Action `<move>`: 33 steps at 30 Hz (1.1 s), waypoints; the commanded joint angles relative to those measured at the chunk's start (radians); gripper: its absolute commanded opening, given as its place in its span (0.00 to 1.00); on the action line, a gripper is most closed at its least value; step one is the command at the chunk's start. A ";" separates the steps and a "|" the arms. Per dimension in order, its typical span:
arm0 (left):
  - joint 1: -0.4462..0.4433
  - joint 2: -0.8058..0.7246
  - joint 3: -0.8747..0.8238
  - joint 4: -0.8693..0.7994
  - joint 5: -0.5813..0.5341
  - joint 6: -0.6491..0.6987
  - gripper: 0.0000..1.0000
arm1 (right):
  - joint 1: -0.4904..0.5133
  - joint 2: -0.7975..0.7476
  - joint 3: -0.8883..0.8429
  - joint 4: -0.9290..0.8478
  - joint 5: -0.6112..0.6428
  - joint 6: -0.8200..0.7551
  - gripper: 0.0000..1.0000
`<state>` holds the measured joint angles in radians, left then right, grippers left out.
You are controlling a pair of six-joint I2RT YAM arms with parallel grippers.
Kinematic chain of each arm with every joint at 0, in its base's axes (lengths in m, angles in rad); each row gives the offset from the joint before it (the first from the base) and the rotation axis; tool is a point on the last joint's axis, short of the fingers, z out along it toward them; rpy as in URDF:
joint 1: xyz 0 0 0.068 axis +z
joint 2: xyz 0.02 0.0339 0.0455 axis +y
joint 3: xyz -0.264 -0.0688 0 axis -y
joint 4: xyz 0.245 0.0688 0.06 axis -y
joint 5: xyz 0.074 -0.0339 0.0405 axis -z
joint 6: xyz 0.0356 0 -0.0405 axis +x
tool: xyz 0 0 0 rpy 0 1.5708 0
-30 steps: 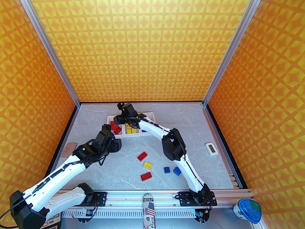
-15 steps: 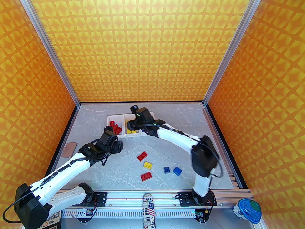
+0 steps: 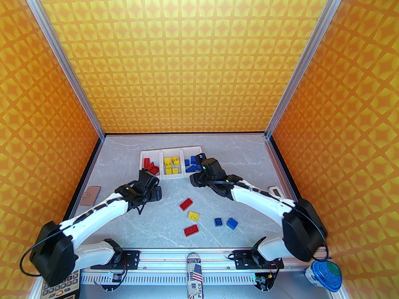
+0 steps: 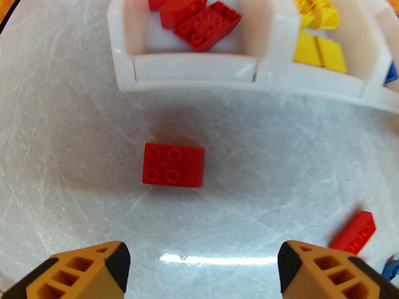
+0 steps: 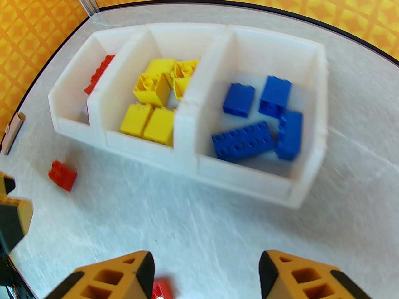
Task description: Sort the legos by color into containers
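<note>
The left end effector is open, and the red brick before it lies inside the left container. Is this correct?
No. The left end effector is open, but the red brick lies on the table, just outside the left container. The left wrist view shows this.

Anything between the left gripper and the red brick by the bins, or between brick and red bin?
Nothing visible: bare table lies between the open left gripper and the red brick. Past it, only the red bin's own front wall.
</note>
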<state>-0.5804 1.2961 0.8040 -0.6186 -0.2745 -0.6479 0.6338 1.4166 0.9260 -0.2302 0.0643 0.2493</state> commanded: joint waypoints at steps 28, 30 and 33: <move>0.155 0.291 -0.044 0.277 0.122 0.006 0.78 | -0.011 -0.059 -0.058 -0.021 0.041 -0.005 0.61; 0.164 0.294 -0.042 0.281 0.122 0.010 0.77 | -0.011 -0.057 -0.059 -0.021 0.041 -0.006 0.61; 0.185 0.297 -0.038 0.287 0.123 0.020 0.77 | -0.011 -0.051 -0.058 -0.021 0.039 -0.007 0.61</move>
<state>-0.4282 1.5539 0.7563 -0.3756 -0.1619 -0.6529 0.6258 1.3735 0.8783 -0.2440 0.0837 0.2493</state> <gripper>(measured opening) 0.769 0.608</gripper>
